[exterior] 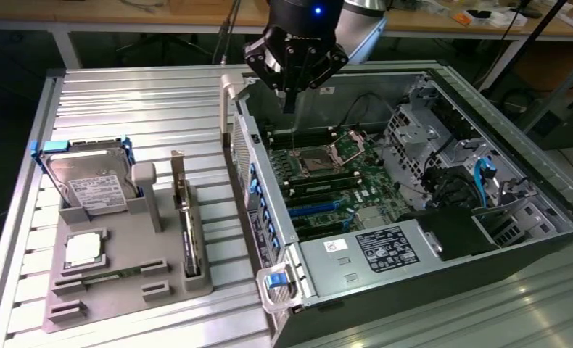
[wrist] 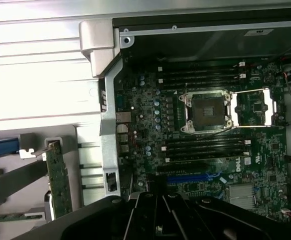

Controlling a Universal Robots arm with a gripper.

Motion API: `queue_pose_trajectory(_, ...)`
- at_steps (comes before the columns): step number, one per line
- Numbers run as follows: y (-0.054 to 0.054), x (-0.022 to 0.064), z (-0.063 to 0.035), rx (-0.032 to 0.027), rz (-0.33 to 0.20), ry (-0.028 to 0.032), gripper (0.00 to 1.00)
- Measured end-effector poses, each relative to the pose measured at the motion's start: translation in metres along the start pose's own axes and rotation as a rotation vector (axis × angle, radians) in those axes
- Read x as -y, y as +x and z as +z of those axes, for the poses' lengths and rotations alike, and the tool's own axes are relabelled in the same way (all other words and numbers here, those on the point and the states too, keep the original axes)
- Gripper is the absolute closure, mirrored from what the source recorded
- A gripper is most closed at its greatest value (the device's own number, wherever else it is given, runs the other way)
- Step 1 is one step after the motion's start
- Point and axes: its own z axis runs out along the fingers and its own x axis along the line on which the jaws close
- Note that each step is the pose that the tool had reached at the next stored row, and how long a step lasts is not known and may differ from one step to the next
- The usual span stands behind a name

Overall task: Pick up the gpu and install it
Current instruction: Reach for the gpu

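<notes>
Slatted table; closed, empty end effector

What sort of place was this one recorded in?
Probably a robotics lab set up for computer assembly: an opened computer case lies on a ribbed metal table, a grey fixture beside it holds a hard drive and the gpu, and wooden workbenches stand behind.

Case wall btwn gpu, mobo
</notes>
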Motion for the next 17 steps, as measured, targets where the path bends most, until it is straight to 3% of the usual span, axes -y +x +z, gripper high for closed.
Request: queue_pose_trajectory(17,0.011,0.0008,-0.0003,-0.0002,0.000,0.0000,0.89)
